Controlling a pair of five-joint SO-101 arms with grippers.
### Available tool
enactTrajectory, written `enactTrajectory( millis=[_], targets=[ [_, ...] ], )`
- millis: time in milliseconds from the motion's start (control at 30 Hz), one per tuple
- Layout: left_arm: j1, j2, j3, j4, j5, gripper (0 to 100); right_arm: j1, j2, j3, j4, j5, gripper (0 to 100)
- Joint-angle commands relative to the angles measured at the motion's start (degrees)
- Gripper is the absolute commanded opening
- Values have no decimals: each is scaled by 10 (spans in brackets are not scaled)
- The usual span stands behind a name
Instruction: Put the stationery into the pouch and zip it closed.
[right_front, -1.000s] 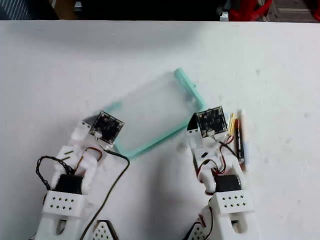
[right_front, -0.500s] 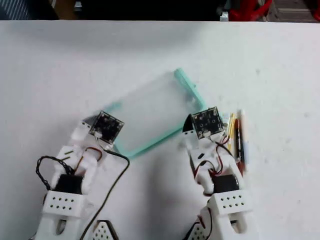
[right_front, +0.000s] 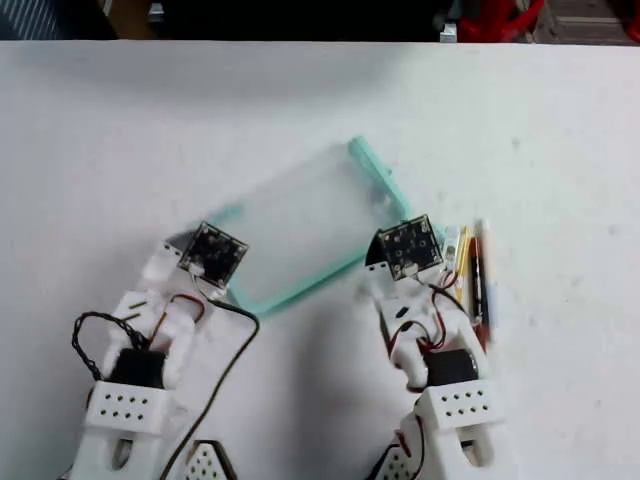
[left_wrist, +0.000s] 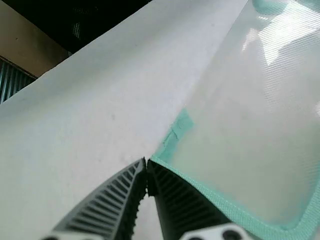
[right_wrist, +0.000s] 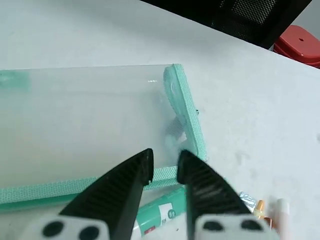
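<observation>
Right claw (right_wrist: 164, 161) has shifted left toward the pouch (right_front: 300, 225) at mid-frame on the counter (right_front: 120, 130), jaws slightly apart. Left claw (left_wrist: 147, 172) together at pouch's lower-left corner, pinch unclear. Pens (right_front: 476, 275) right of pouch, partly hidden behind the arm.

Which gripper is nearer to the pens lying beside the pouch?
Right. The right gripper is over the pouch edge closest to the pens, which lie alongside its arm. The left gripper is at the pouch corner on the far side from them.

A white table (right_front: 560, 120) spans the frame. A red object (right_front: 497, 18) sits at the upper right, beyond its far edge.
</observation>
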Motion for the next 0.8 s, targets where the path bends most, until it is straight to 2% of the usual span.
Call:
enactTrajectory(
  millis=[0,133,267,400,633,767],
  targets=[
    [4,-15,-3,-3,0,24,2,-9,-27,2,5,99],
    [4,-15,-5,-2,1,24,47,-7,-37,-1,-11,200],
    [4,-15,-5,-2,4,65,155,19,-95,17,-114,200],
    [-8,-15,-5,-2,6,116,201,106,-179,61,-127,201],
    [-13,-15,-5,-3,6,116,200,371,-424,225,-55,203],
    [-13,-15,-4,-3,6,116,187,513,-574,307,40,202]
  ],
)
